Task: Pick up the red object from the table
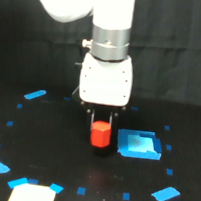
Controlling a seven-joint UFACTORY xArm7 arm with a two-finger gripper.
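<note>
Look first at how the small, matte red-orange hexagonal block [100,134] sits against the hand [102,120]: it is directly under the white wrist housing, centred between the two dark fingers, whose tips reach down beside its upper corners. So there is no sideways offset for you to correct; the only axis that matters for the grip is straight up and down. The block stands upright, a flat rectangular face turned toward the camera, its long axis roughly in line with the hand's own.

The fingers stand narrowly apart, about the block's width, and they appear to be closed against its upper sides, though the dark fingers against the dark backdrop make contact hard to confirm.

Whether the block rests on the flat black bench [43,148] or hangs just clear of it you cannot tell from this view; its lower edge merges into shadow. It lies just beside the larger blue square patch [139,146], which sits toward the exterior view's right, apart from the block.

If the grip is firm, your next move is probably a lift and a sideways carry toward the larger blue square patch.
</note>
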